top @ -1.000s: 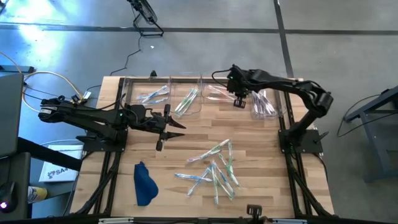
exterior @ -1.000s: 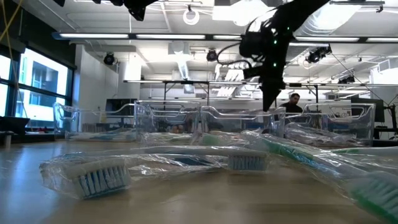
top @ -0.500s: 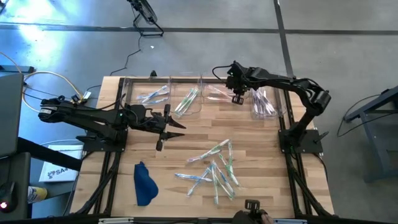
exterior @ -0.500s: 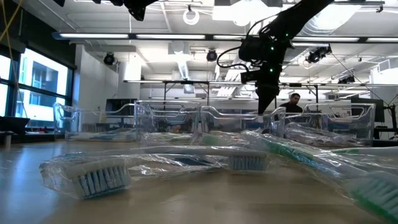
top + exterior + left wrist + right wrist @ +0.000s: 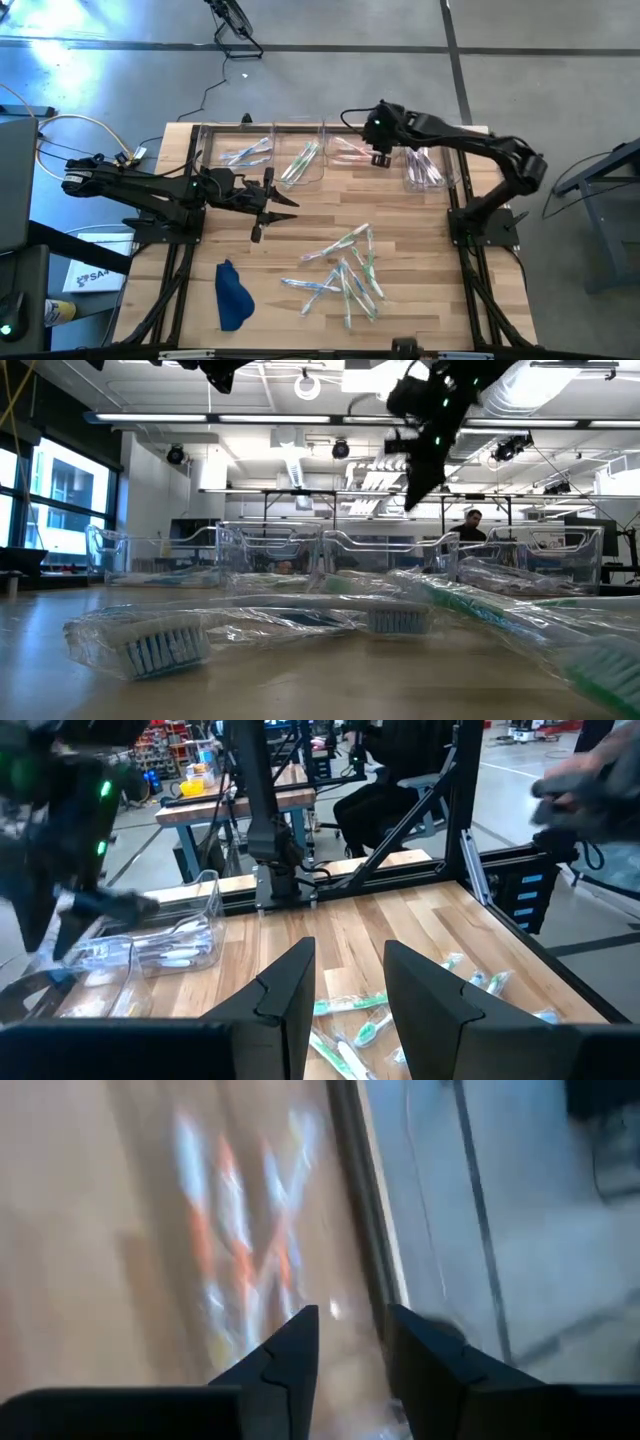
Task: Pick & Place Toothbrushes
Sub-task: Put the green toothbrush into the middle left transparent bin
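Several wrapped toothbrushes (image 5: pixel 345 270) lie in a loose pile on the wooden table, right of centre toward the near edge; they fill the foreground of the low view (image 5: pixel 250 625). More toothbrushes lie in clear bins (image 5: pixel 303 158) along the far edge. My right gripper (image 5: pixel 381 158) hangs open and empty above the third bin (image 5: pixel 348 150), whose pinkish toothbrushes (image 5: pixel 240 1250) blur past its fingers (image 5: pixel 290 1350). It is well above the bin walls in the low view (image 5: pixel 413 495). My left gripper (image 5: pixel 272 205) waits open and level over the table's left middle, with nothing between its fingers (image 5: pixel 290 990).
A dark blue cloth (image 5: pixel 232 295) lies near the table's front left corner. Four clear bins (image 5: pixel 425 168) stand side by side along the far edge. Bare wood lies between the bins and the pile. A person sits beyond the table (image 5: pixel 472 522).
My right gripper has risen from just above the third bin to well above the bin walls, tipping a little less steeply downward. The left arm has kept still, and the pile has not moved.
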You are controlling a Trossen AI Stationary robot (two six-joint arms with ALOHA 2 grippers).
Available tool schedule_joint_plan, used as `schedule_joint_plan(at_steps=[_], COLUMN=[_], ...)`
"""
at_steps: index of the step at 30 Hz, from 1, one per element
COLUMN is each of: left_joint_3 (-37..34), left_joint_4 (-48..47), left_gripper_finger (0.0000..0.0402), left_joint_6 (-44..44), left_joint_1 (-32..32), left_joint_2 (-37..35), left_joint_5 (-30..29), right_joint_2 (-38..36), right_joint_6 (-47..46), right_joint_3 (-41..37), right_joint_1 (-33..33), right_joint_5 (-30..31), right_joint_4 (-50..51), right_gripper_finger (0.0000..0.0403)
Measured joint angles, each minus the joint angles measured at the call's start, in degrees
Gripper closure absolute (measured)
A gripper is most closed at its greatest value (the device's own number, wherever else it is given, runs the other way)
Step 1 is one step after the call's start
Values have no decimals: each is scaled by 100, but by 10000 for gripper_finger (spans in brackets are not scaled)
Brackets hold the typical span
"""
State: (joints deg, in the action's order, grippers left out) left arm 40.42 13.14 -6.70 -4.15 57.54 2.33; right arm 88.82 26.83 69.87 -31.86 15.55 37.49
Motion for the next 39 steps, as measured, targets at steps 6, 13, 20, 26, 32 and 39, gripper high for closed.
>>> schedule_joint_plan(at_steps=[6, 13, 20, 26, 32, 39], left_joint_3=[0, 0, 0, 0, 0, 0], left_joint_4=[0, -2, -4, -39, -130, -131], left_gripper_finger=[284, 284, 284, 284, 284, 284], left_joint_6=[-2, -61, -72, -72, -52, -50], left_joint_1=[-2, -2, 1, -1, -1, -1], left_joint_2=[0, 0, 0, 0, 0, 0], left_joint_5=[0, -7, -107, -184, -188, -190], right_joint_2=[-1034, -2057, -2726, -3265, -3344, -3323], right_joint_6=[-1386, -2462, -2830, -3696, -4964, -6123], right_joint_3=[0, -55, -645, -2052, -3141, -3664], right_joint_1=[467, 1150, 1847, 2311, 2780, 3538], right_joint_5=[-1556, -2304, -2319, -2510, -2277, -1069], right_joint_4=[-8, -16, -303, -2177, -3501, -3853], right_gripper_finger=[319, 353, 397, 399, 400, 401])
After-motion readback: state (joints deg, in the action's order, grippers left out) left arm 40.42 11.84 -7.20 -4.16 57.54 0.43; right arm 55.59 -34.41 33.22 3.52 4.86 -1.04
